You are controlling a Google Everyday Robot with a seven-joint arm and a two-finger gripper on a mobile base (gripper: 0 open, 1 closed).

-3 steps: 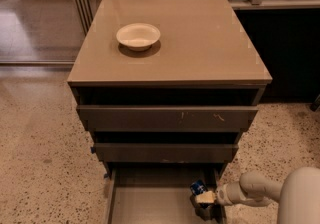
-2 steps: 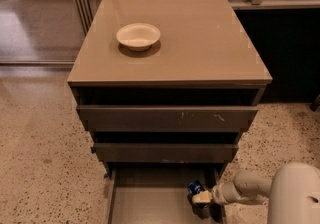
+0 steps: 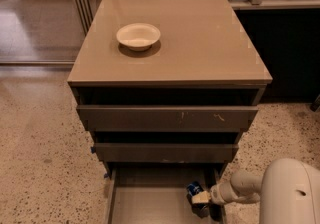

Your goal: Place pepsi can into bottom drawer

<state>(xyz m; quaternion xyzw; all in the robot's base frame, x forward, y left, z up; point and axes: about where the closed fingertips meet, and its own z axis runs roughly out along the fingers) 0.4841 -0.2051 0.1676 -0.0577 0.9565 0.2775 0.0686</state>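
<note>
The step in hand is the placing itself: the bottom drawer [image 3: 150,203] stands pulled out at 6 o'clock in the view, beneath the 2 upper drawers [image 3: 165,118], and the pepsi can [image 3: 194,188] is already inside it, low against the drawer's right side at about 5 o'clock. The gripper [image 3: 201,202] is right at the can, reaching in from 4 o'clock on the end of the white arm [image 3: 240,190]. Whether it clasps the can or has let it go, I cannot tell. It also seems the can is at or near the drawer floor, though contact is not plain. The next move, by my judgement, calls for 1 clean release and then a withdrawal up and toward 4 o'clock, clear of the drawer's side wall, without knocking the can over. The cream bowl [image 3: 138,35] sits at 11 o'clock on the cabinet top [image 3: 200,43], well apart from all this.
</note>
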